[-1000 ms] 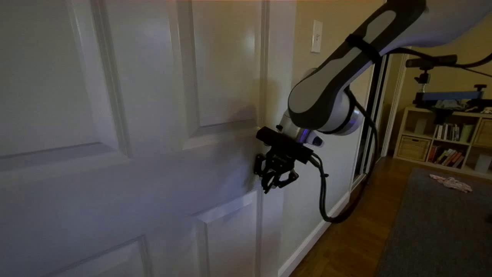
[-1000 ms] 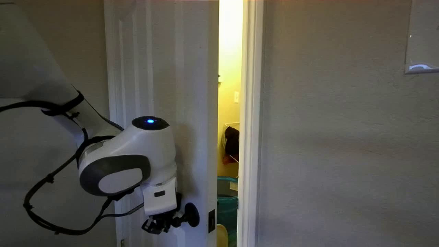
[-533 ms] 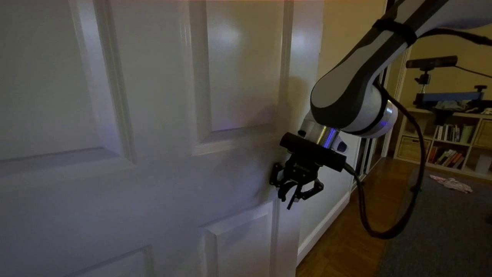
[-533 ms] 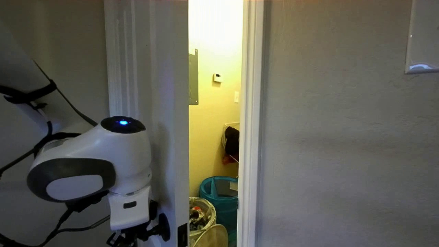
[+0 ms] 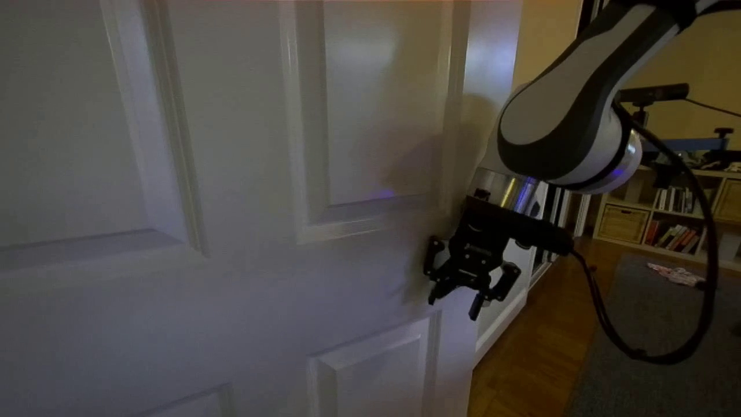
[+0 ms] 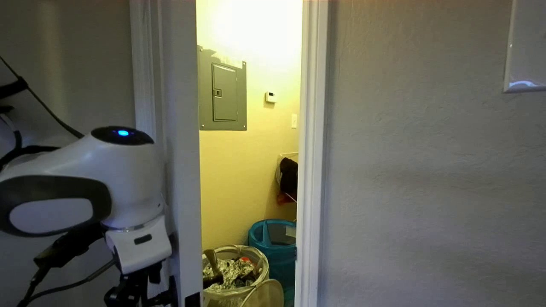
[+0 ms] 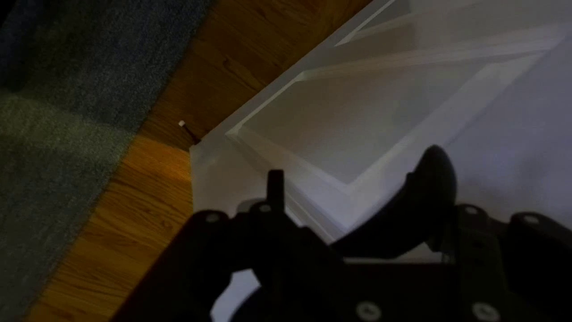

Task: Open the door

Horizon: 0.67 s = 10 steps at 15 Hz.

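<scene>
Two dark fingers (image 7: pixel 275 192) on the claw (image 5: pixel 453 308), well parted rather than clenched, nothing clearly pinched between the tips; too dark in the wrist view to tell about anything hooked there. At 3 o'clock from the claw in an exterior view, just beside it, a black handle (image 6: pixel 172 292); contact impossible to tell. Decisive for the coming move: most of the white door (image 5: pixel 249 278) toward 9 o'clock from the claw in an exterior view, free edge just past at 3, long axis upright from 12 to 6. Only one arm (image 5: pixel 556 127) in play. Ajar, probably midway, likely needing more pull away from the frame (image 6: pixel 313 170). Farther off, through the gap, a yellow-lit room (image 6: pixel 239 183): teal hamper (image 6: pixel 277 256), white basket (image 6: pixel 224 294), grey panel (image 6: pixel 224 94) at 12.
</scene>
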Each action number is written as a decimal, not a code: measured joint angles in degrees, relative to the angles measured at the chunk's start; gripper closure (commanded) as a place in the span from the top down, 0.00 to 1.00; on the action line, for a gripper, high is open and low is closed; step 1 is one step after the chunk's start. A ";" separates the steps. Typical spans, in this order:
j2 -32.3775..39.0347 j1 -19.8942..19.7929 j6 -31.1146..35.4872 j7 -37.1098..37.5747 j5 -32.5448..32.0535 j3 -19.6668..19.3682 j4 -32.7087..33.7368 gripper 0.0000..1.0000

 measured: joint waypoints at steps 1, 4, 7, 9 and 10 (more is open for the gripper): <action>-1.75 0.54 -0.70 -1.99 0.02 0.13 0.12 1.00; -6.47 2.71 -3.01 -7.51 0.43 1.21 0.92 1.00; -10.27 3.39 -5.46 -16.20 3.95 2.98 2.05 1.00; -12.62 3.43 -9.62 -19.15 5.21 2.89 2.08 1.00; -13.68 3.44 -11.74 -19.16 5.16 2.40 1.87 1.00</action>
